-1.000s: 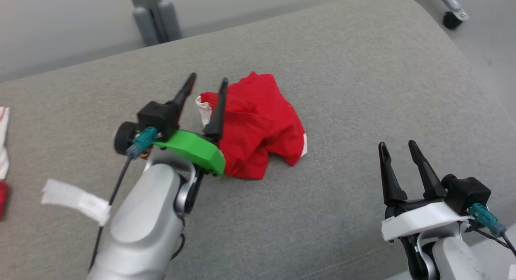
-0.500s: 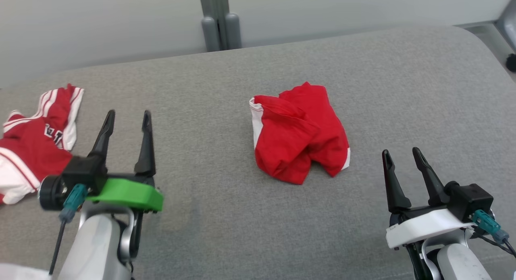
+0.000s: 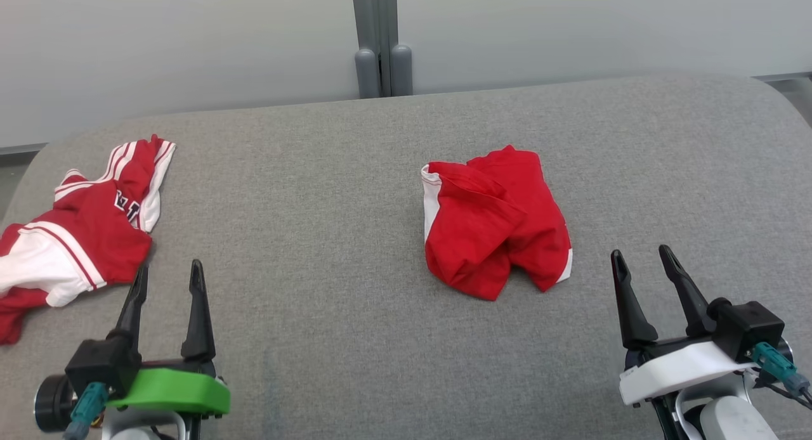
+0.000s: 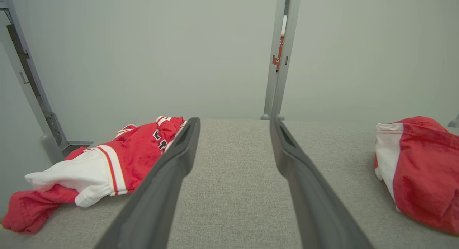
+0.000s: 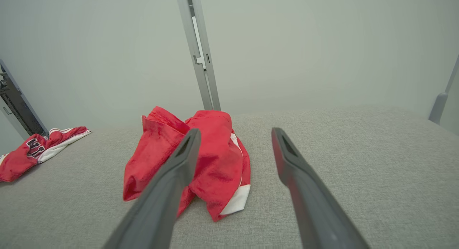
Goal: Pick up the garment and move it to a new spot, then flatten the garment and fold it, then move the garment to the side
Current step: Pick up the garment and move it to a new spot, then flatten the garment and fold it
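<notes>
The garment [image 3: 495, 227] is a crumpled red piece with white trim, lying in a heap on the grey padded surface [image 3: 317, 237], right of centre. It also shows in the left wrist view as the garment [image 4: 419, 177] at the right edge, and in the right wrist view as the garment [image 5: 215, 163] just ahead. My left gripper [image 3: 168, 265] is open at the lower left, far from it, with nothing between its fingers. My right gripper [image 3: 639, 251] is open at the lower right, a short way to the right of the heap and nearer me than it, not touching.
A second red and white jersey [image 3: 82, 237] lies bunched at the surface's left edge, close to my left gripper. A grey post [image 3: 380, 40] stands against the pale wall behind. The surface rounds off at its far corners.
My left gripper has drawn back from the garment to the lower left, still open. The camera has swung, bringing the jersey at the left into view. The right gripper has shifted a little.
</notes>
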Robot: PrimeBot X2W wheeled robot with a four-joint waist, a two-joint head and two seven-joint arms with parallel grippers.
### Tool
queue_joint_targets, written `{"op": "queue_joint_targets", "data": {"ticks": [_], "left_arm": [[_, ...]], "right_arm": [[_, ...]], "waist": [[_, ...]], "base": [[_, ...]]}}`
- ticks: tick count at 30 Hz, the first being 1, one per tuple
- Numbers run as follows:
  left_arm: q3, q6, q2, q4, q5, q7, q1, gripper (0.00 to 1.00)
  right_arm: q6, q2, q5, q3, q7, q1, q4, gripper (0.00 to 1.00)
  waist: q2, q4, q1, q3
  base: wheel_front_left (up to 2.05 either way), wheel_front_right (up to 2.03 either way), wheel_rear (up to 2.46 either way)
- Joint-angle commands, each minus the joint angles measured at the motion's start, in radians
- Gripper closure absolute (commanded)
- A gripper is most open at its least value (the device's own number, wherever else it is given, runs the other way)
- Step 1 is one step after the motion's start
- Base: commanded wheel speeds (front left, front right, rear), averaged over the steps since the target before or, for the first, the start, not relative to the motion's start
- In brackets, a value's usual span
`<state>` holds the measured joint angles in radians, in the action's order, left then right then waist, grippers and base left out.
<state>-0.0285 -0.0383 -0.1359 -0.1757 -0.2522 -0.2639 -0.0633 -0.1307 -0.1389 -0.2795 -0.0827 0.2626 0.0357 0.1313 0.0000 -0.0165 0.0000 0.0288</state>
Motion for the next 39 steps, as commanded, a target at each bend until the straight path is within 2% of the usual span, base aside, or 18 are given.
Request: {"op": "queue_joint_targets", "data": {"ticks": [1,12,39], "left_arm": [[0.012,-0.008,0.005,0.005,0.011,-0.001,0.027,0.0],[0.027,-0.033,0.042,-0.001,0.069,-0.001,0.067,0.0],[0.075,-0.071,0.068,-0.045,0.099,-0.001,0.042,0.0]], "right_arm": [[0.0,-0.006,0.008,-0.001,0.003,-0.014,-0.002,0.0],[0.0,-0.015,0.014,0.005,0.003,-0.034,0.001,0.0],[0.0,-0.009,0.017,0.008,0.003,-0.037,0.028,0.0]], "waist": [[0.0,0.001,0.0,-0.005],[0.0,0.016,0.0,-0.011],[0.0,0.012,0.0,-0.019]], "base": [[0.0,0.0,0.0],[0.0,0.0,0.0],[0.0,0.0,0.0]]}}
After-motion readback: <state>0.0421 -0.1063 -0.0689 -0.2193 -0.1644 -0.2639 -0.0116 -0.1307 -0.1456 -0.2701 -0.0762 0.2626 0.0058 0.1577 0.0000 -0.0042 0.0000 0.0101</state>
